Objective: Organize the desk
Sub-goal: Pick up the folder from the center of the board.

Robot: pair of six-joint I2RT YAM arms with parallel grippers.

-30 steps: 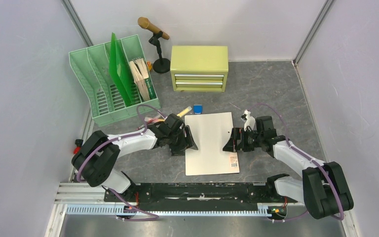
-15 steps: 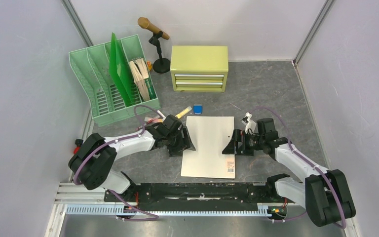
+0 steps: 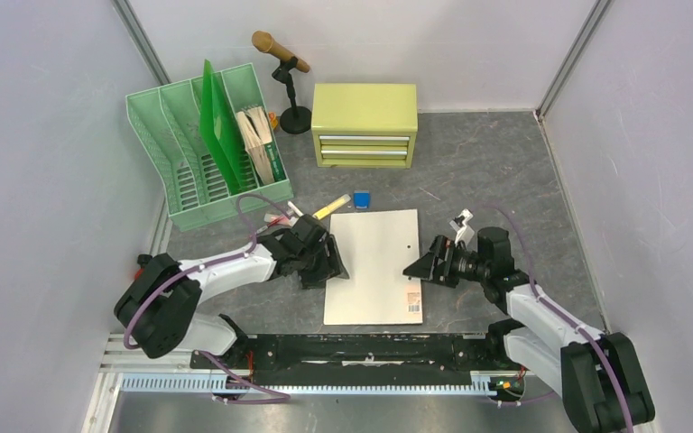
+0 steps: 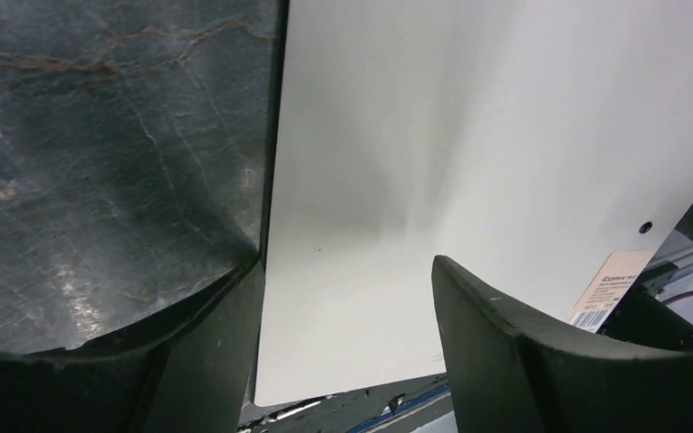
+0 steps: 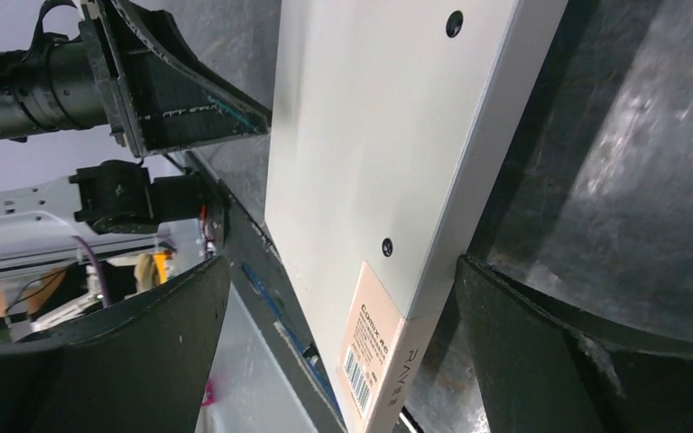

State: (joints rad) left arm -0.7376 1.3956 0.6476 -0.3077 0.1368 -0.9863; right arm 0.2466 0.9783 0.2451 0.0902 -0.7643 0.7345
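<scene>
Fingers of the left gripper (image 3: 328, 263) stand apart, matte black and wedge-shaped. One finger (image 4: 203, 361) sits over the desk (image 4: 99, 180) and the other over a thin, smooth white folder (image 3: 374, 262), so they straddle its left edge. We see the right gripper (image 3: 420, 267) spread wide too. The folder's right edge, with a barcode label (image 5: 372, 347), passes between its curved black fingers (image 5: 108, 361). Between the two pairs of fingers the rectangular folder lies flat, its long axis running near to far, slightly tilted. Beneath all the fingers lies the desk, level, dark grey, pale-veined and stone-like. It looks wider across than deep.
</scene>
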